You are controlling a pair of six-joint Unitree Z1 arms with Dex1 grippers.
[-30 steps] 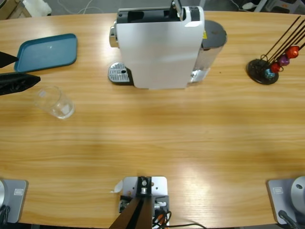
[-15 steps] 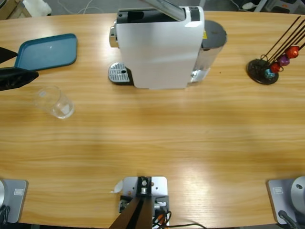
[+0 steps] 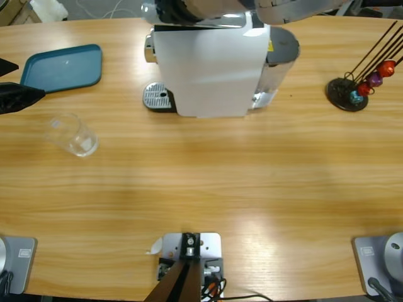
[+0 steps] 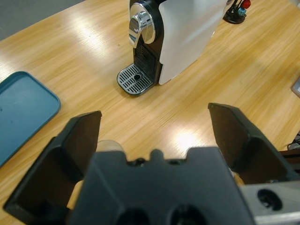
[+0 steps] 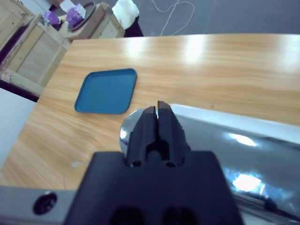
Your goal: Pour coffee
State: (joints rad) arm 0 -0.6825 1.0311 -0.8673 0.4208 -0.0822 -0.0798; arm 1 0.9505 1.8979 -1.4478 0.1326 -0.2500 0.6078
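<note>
A white coffee machine (image 3: 211,63) stands at the back middle of the table, its drip tray (image 3: 157,97) on its left side. An empty clear glass (image 3: 71,134) sits at the left. Coffee is out of view. My left gripper (image 3: 28,78) reaches in from the left edge, open, apart from the glass and behind it. In the left wrist view the open left gripper (image 4: 154,115) faces the machine (image 4: 178,33), with the glass rim (image 4: 110,144) just showing at its body. My right gripper (image 5: 157,115) is shut above the machine's chrome lever (image 5: 234,140); the right arm (image 3: 277,7) spans the machine's top.
A blue tray (image 3: 63,68) lies at the back left, close to the left gripper. A black capsule holder (image 3: 349,91) with coloured capsules stands at the far right. Bare wooden table (image 3: 220,176) stretches in front of the machine.
The left gripper has barely moved. The right arm has swung in over the top of the coffee machine.
</note>
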